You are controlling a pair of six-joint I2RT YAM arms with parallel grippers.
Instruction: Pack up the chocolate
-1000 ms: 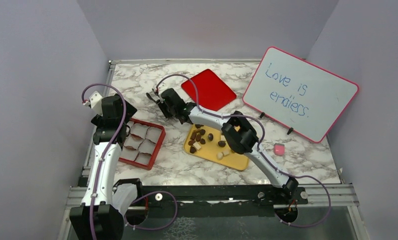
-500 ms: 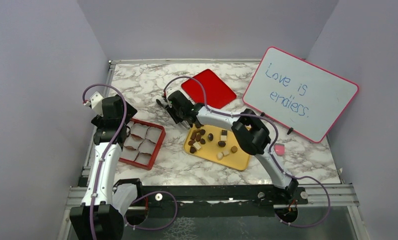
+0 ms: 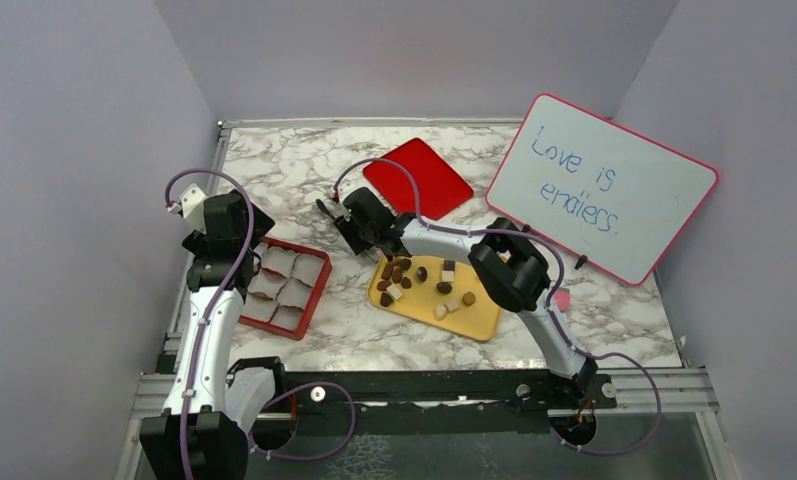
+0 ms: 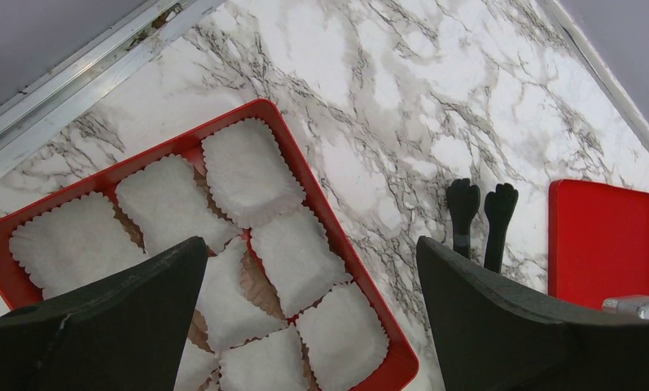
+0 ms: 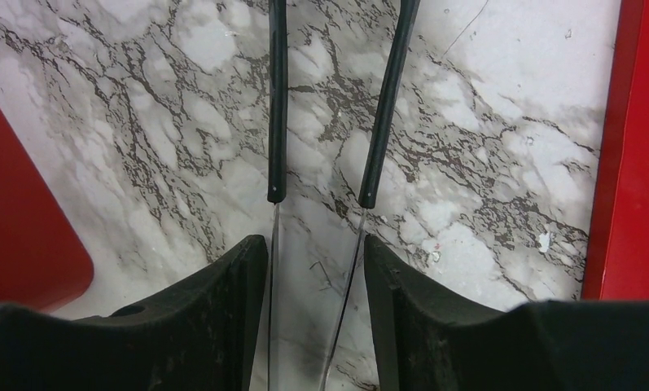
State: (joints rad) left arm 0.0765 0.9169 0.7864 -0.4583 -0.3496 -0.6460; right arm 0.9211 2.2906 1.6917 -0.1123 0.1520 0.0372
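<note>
The chocolate (image 3: 395, 272), several dark, tan and cream pieces, lies on a yellow tray (image 3: 476, 320) at mid-table. A red box (image 3: 317, 283) lined with white paper cups (image 4: 252, 171) sits to its left. My right gripper (image 3: 362, 224) hovers just beyond the tray's far-left corner, shut on a pair of metal tongs (image 5: 277, 122). Their black tips (image 4: 480, 213) hang apart over bare marble with nothing between them. My left gripper (image 4: 311, 248) stands open above the box, holding nothing.
A red lid (image 3: 417, 178) lies flat behind the tray. A whiteboard (image 3: 602, 185) reading "Love is endless." leans at the back right. A small pink object (image 3: 560, 298) sits right of the tray. Purple walls close in the left, back and right sides.
My right arm has carried the tongs rightward and nearer, away from the box and toward the tray. The tong arms have spread a little. The left arm has not moved.
</note>
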